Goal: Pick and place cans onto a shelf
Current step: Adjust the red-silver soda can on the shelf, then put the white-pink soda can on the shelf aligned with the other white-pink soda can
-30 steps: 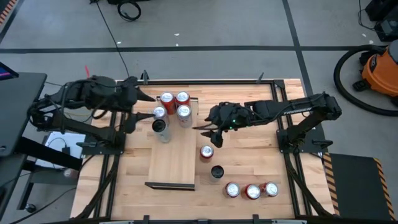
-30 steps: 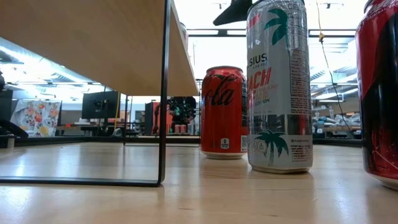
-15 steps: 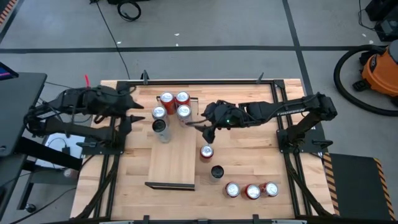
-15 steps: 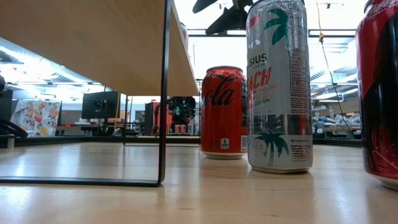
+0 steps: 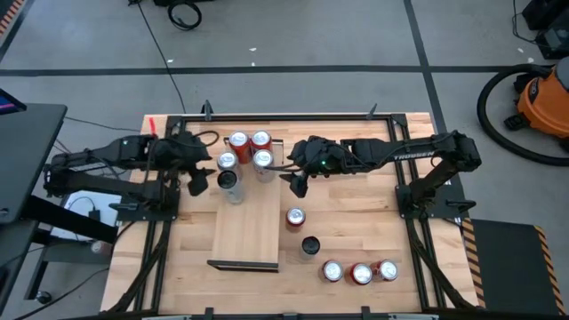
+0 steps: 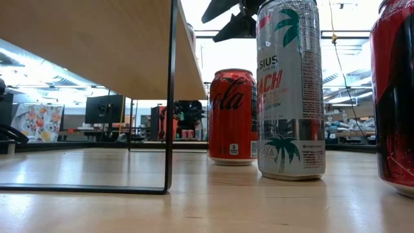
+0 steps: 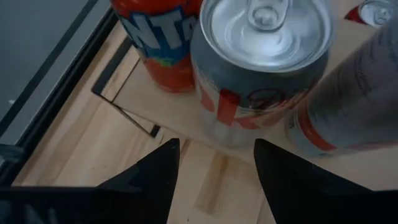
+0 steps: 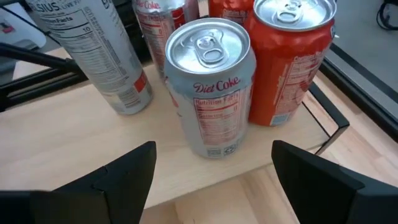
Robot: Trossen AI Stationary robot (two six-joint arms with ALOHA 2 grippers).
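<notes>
The cans are split evenly. Five stand bunched at the far end of the shelf [image 5: 249,236]: two red ones [image 5: 238,140] at the back, two silver Diet Coke cans [image 5: 263,159] in front of them, and a tall silver can [image 5: 229,180] nearest the open board. Five more wait on the tabletop [image 5: 356,209]. A red can [image 5: 294,217] sits just off the shelf's right edge, a tall silver can with a black top [image 5: 310,244] is a little nearer, and a row of three [image 5: 361,273] stands at the front.

A second ago my left arm was held higher, just left of that cluster. Now it has come down, and the left gripper [image 5: 197,182] sits just off the shelf's left edge, level with the tall can. Its fingers have narrowed somewhat but stand apart around nothing, and in its wrist view a Diet Coke can [image 7: 264,68] sits ahead of the tips, not between them. I read that as that arm coming down, not clearing out after a placement.

Meanwhile the right gripper [image 5: 298,182] has moved away from the red can on the table towards the far end of the shelf. It hangs by the shelf's right edge with its jaws spread wide and empty, facing a Diet Coke can [image 8: 211,87] on the board. That puts it farther from the cans I need to collect, so I judge the next pick has not begun. The right arm is stretched low across the table from its base.
</notes>
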